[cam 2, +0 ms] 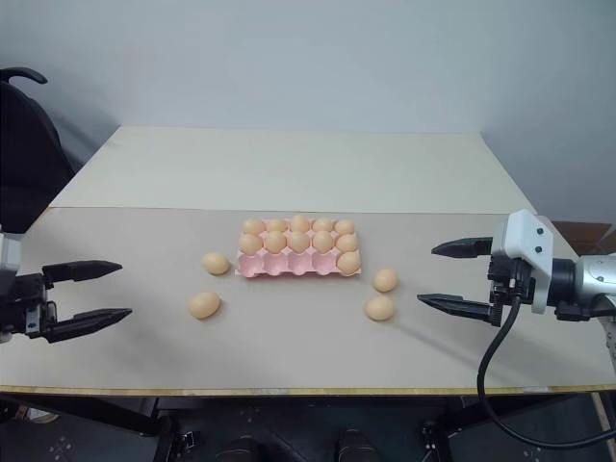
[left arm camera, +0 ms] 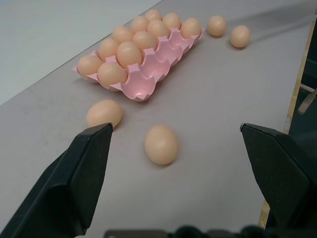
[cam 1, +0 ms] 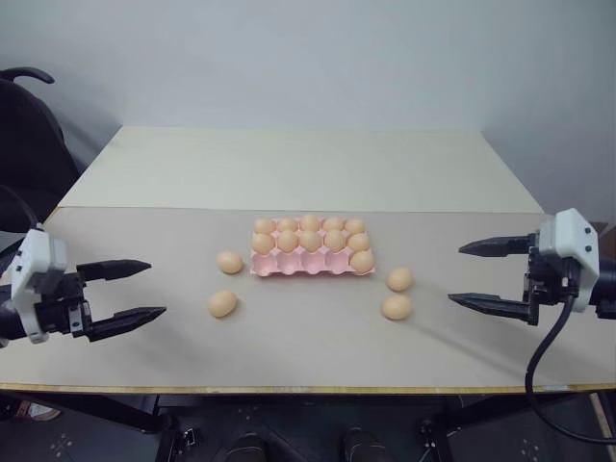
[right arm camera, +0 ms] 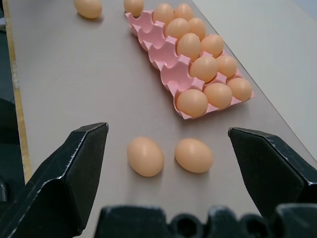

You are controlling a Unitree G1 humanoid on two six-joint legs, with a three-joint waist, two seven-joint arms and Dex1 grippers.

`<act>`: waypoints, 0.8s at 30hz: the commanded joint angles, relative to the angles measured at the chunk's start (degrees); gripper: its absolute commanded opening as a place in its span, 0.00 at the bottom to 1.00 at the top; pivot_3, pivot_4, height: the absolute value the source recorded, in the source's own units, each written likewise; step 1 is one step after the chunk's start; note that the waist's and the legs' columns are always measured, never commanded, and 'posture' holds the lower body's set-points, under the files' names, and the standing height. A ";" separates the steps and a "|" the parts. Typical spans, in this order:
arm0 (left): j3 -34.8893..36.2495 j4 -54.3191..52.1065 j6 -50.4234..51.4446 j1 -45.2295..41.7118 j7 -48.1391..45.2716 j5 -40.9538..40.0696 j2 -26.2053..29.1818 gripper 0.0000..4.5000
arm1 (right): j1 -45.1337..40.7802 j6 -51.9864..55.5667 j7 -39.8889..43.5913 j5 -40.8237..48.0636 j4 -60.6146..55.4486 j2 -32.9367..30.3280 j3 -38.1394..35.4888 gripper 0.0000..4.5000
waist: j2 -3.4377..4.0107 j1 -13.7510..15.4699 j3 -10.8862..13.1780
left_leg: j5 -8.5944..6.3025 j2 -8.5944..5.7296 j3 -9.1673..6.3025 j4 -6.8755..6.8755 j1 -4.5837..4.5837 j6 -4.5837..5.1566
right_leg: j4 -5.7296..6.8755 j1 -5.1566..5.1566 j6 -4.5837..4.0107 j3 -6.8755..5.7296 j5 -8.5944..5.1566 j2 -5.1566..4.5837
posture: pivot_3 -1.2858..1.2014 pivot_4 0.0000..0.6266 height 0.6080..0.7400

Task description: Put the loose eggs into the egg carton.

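Both black two-fingered grippers hover low over the left and right sides of the pale beige table [cam 1: 308, 356], the left gripper [cam 1: 130, 293] and the right gripper [cam 1: 481, 277] each spread wide with nothing between the jaws. Between them sits the flat pink moulded egg carton [cam 1: 310, 262], its two far rows and the near right cup filled. Four loose orange-tan eggs lie on the tabletop: two [cam 1: 229, 262] [cam 1: 222, 304] left of the carton, two [cam 1: 399, 279] [cam 1: 396, 307] to its right.
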 commanded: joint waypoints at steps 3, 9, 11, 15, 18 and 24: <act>2.33 -1.43 0.09 0.01 1.01 -0.93 -0.06 1.00 | -1.02 -1.14 0.34 0.73 -0.15 0.09 -1.11 1.00 | 0.00 -0.03 0.00 | 0.00 0.00 0.00 0.00 0.00 0.00 | 0.00 0.00 0.00 0.00 0.00 0.00 | 0.52 0.24 1.00; 2.27 -1.32 -0.55 0.19 0.16 -0.71 0.66 1.00 | -1.42 -1.14 0.51 0.70 0.29 0.02 -0.81 1.00 | 0.00 -0.03 0.00 | 0.00 0.00 0.00 0.00 0.00 0.00 | 0.00 0.00 0.00 0.00 0.00 0.00 | 0.52 0.24 1.00; 2.26 -1.26 -0.58 -0.13 0.08 -0.80 0.79 1.00 | -2.19 -1.36 0.58 0.37 0.95 -0.04 -0.21 1.00 | 0.00 -0.04 0.00 | 0.00 0.00 0.00 0.00 0.00 0.00 | 0.00 0.00 0.00 0.00 0.00 0.00 | 0.52 0.24 1.00; 3.05 -2.02 -0.34 0.27 -0.27 -1.41 0.51 1.00 | -3.97 -1.70 1.03 -0.33 1.64 -0.30 1.27 1.00 | 0.00 -0.08 0.00 | 0.00 0.00 0.00 0.00 0.01 0.00 | 0.00 0.00 0.00 0.00 0.00 0.00 | 0.52 0.24 1.00; 3.65 -2.86 0.07 1.31 -0.77 -1.63 0.35 1.00 | -3.69 -2.95 1.02 -2.28 1.03 -0.13 3.17 1.00 | 0.00 -0.07 0.00 | 0.00 0.00 0.00 0.00 -0.01 0.00 | -0.02 -0.01 0.00 0.00 0.00 0.00 | 0.52 0.24 1.00; 3.15 -2.83 0.31 1.11 -0.97 -2.03 0.50 1.00 | -2.90 -7.61 -1.16 -8.49 -0.49 3.22 10.42 1.00 | 0.00 -0.02 0.00 | 0.00 0.00 0.00 0.00 0.02 0.00 | 0.02 0.00 0.00 0.00 0.00 0.00 | 0.52 0.24 1.00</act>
